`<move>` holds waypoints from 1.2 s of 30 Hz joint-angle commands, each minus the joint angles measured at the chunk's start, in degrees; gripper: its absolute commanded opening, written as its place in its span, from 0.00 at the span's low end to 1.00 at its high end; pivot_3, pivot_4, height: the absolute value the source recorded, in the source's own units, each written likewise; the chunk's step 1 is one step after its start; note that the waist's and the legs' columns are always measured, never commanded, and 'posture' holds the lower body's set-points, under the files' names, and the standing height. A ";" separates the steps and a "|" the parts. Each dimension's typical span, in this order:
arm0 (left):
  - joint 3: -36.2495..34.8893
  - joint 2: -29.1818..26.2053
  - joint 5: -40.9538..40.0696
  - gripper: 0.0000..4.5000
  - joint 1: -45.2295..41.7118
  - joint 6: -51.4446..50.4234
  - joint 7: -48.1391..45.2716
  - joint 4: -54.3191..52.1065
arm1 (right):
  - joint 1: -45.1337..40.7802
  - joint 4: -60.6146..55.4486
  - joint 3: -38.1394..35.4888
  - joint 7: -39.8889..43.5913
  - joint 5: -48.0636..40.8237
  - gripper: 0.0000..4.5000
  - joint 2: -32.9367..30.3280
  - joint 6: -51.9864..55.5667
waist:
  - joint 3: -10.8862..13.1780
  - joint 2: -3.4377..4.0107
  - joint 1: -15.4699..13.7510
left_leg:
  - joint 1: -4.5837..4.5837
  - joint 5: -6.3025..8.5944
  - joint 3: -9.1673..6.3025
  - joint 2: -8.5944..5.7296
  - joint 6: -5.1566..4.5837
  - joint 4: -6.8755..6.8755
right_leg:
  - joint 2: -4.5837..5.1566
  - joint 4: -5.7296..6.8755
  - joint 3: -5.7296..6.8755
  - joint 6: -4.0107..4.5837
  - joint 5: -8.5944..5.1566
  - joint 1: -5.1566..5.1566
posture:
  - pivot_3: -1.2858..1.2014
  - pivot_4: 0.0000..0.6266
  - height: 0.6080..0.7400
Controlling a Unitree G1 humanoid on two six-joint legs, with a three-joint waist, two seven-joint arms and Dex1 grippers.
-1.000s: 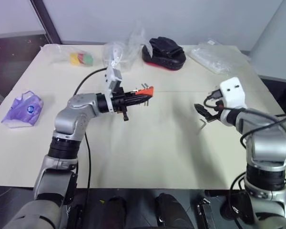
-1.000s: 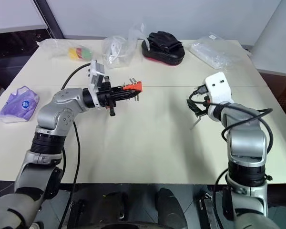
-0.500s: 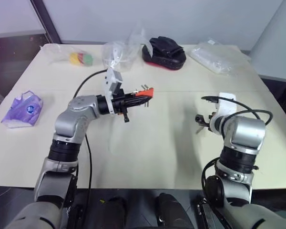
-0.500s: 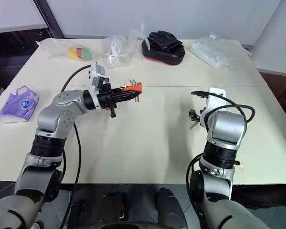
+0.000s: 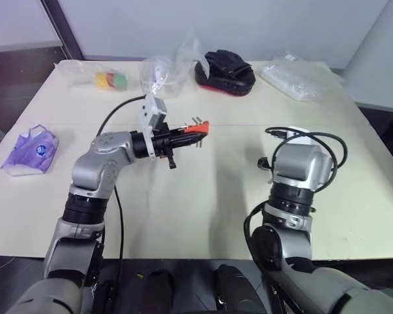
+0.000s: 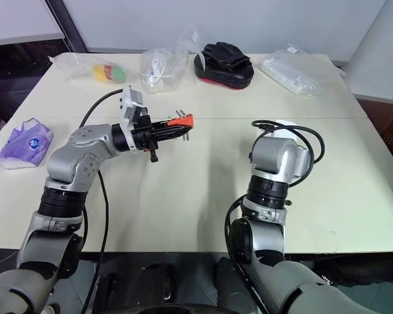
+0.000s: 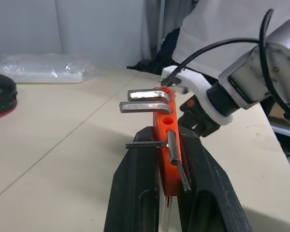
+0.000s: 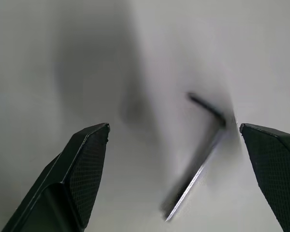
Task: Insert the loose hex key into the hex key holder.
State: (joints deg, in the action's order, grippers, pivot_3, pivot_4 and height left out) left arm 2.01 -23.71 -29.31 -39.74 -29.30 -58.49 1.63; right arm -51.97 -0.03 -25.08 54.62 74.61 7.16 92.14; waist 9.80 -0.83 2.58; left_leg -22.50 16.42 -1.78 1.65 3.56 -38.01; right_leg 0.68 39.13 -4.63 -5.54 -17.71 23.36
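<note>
My left gripper is held level above the table's middle, shut on the orange-red hex key holder. In the left wrist view the holder sits clamped between the two black fingers, with short grey keys sticking out of it. To the right, my right gripper points down at the table, open wide. The loose hex key, a thin dark L-shaped rod, lies flat on the table between the right gripper's fingers, touching neither. In the head views my right forearm covers that spot.
A black glove-like item with a red edge lies at the back. Clear plastic bags flank it, and a bag of coloured pieces is at the back left. A purple packet rests near the table's left edge.
My right arm has swung in and dropped, its wrist rolling so the open gripper now points down over the loose hex key. The left arm and holder have stayed put.
</note>
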 commanded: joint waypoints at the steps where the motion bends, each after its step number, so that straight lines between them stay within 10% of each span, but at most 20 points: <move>1: -0.90 0.03 -0.60 0.00 -0.57 0.98 0.08 -1.07 | -1.84 1.43 -1.23 10.27 13.54 0.99 0.90 0.36 | 0.00 0.00 -0.01 | 0.00 0.00 0.00 0.00 0.00 0.00 | 0.00 0.00 0.00 0.00 0.00 0.00 | 0.52 0.24 1.00; 9: -0.79 0.45 -0.50 0.00 -0.62 1.28 0.01 -0.83 | -2.83 1.96 -9.93 29.14 37.92 0.99 5.46 -8.23 | 0.01 0.01 0.00 | 0.00 -0.03 0.00 -0.04 0.06 0.01 | 0.02 0.02 0.00 0.00 0.00 0.01 | 0.52 0.24 1.00; 20: -0.59 0.41 -0.29 0.00 -1.42 1.31 -0.47 -0.22 | -3.80 2.18 -12.08 31.24 38.39 0.02 6.32 -11.26 | 0.01 0.01 1.17 | 0.02 -0.11 -0.05 -0.04 0.23 0.10 | 0.06 0.06 0.00 0.00 0.01 0.02 | 0.52 0.24 1.00; 34: -0.36 0.72 -0.32 0.00 -1.64 1.07 -0.31 -0.25 | -1.08 -6.89 -8.21 35.66 38.39 0.02 5.81 -20.22 | 0.02 0.04 1.37 | 0.02 -0.11 -0.07 -0.04 0.24 0.13 | 0.08 0.06 0.01 0.00 0.01 0.03 | 0.52 0.24 1.00; 36: -0.23 0.86 -0.34 0.00 -1.68 1.03 -0.31 -0.26 | -1.13 -6.76 -8.14 35.80 38.39 0.18 5.96 -20.38 | 0.02 0.04 1.40 | 0.02 -0.12 -0.05 -0.07 0.25 0.13 | 0.11 0.06 0.00 0.00 0.01 0.04 | 0.52 0.24 1.00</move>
State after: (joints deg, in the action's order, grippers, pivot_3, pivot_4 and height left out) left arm 2.07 -22.96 -29.25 -40.38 -29.18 -58.62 2.45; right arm -53.42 -5.00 -33.06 90.28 112.33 9.99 72.14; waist 9.82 -0.79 3.98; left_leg -22.48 16.30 -1.83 1.58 3.82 -37.88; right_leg 0.79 39.19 -4.63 -5.54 -17.71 23.39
